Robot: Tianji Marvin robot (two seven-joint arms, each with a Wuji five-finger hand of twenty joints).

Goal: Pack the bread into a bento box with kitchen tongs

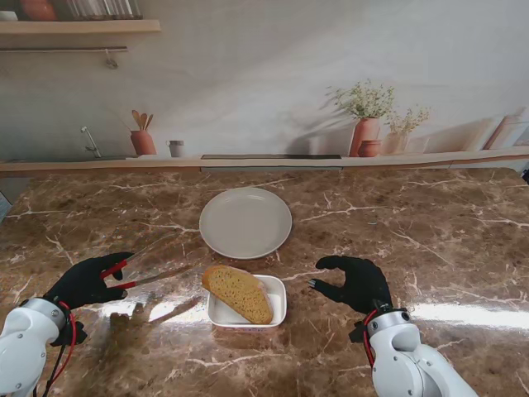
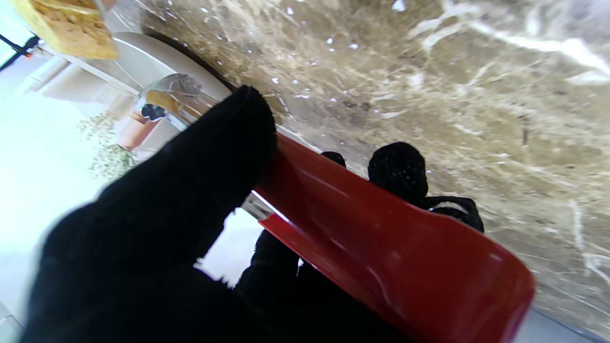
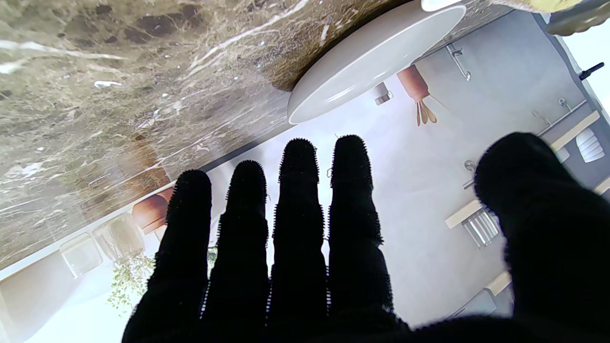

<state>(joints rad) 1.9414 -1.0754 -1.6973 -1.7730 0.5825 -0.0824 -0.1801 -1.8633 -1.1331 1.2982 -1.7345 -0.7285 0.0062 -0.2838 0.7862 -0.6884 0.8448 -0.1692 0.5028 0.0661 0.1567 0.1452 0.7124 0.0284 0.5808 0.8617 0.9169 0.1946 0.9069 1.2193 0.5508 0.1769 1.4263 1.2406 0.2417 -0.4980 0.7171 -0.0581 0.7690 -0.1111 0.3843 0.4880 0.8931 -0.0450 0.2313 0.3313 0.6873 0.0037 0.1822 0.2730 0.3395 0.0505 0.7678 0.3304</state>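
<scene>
Bread, a golden-brown toasted slice (image 1: 240, 293), lies tilted in the small white rectangular bento box (image 1: 277, 291), one end propped over the box's left rim, so it is in the box but not yet flat. Its long axis runs diagonally, from the raised end nearest the tong tips down to the end nearer to me and to the right.

Red-handled steel kitchen tongs (image 1: 136, 278) sit in the left hand (image 1: 83, 283), whose black-gloved fingers (image 2: 190, 190) are wrapped round the red handles, thumb pressing one arm. The steel arms reach rightward from those fingers, tips just short of the bread's raised end and slightly apart, holding nothing; that reads as a release just made or a nudge being lined up.

Beyond the tong tips, farther from me, the round white ceramic plate (image 1: 245, 222) sits bare on the brown marble bench (image 1: 430, 240).

Right of the box, the right hand (image 1: 357, 284) hovers with its fingers (image 3: 300, 209) straight and spread, gripping nothing, probably kept ready to steady the box.
</scene>
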